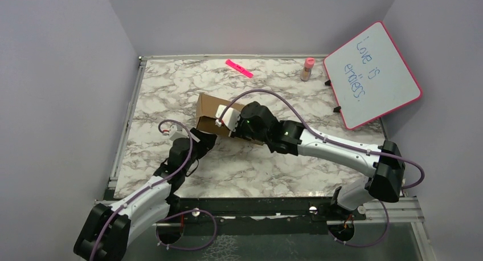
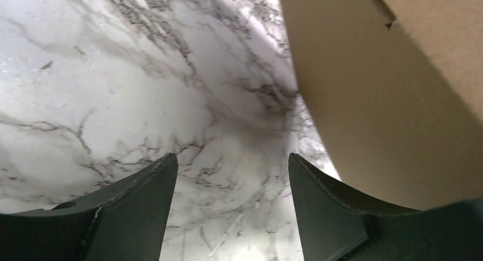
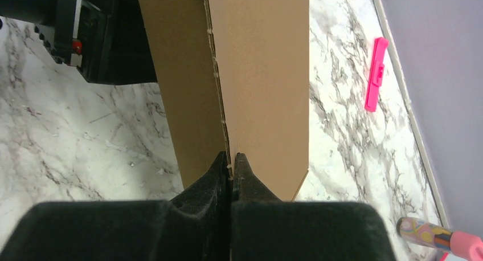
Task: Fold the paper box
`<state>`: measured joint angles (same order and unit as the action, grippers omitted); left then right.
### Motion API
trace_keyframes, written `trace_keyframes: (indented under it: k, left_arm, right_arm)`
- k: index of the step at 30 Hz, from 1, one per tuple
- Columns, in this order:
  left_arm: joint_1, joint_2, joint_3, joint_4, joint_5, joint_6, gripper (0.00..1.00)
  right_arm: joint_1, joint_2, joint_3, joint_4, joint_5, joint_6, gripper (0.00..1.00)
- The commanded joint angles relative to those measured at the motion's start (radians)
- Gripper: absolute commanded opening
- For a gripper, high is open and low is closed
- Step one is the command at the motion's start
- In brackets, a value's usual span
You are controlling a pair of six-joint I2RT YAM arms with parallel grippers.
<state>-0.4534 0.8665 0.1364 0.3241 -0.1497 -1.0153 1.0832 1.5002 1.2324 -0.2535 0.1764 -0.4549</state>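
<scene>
Two grippers at the paper box (image 1: 208, 110): one pinching, one spread.
My right gripper (image 3: 232, 160) is clamped tight on a cardboard edge of the box, which stands partly raised on the marble table (image 1: 256, 164). My left gripper (image 2: 231, 158) sits at the box's near-left side, jaws wide apart over bare marble. A brown panel rises just beside one finger, and I cannot tell whether they touch. Beyond the box lies a pink strip (image 1: 238, 68).
</scene>
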Motion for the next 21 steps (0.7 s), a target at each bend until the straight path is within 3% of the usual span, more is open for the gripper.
trace_keyframes:
  k: [1,11,21]
  left_arm:
    - [-0.02,-0.051,0.019,0.076,-0.038,-0.062,0.72]
    - [-0.063,-0.121,0.066,0.072,-0.015,-0.09,0.72]
    - [-0.094,-0.062,0.079,0.075,-0.025,-0.114,0.73]
  right_arm:
    - [0.0,0.006,0.082,-0.111,-0.069,0.083,0.01]
    - [-0.029,0.089,0.281,-0.325,-0.167,0.134,0.01]
    - [-0.166,0.203,0.374,-0.394,-0.357,0.129,0.01]
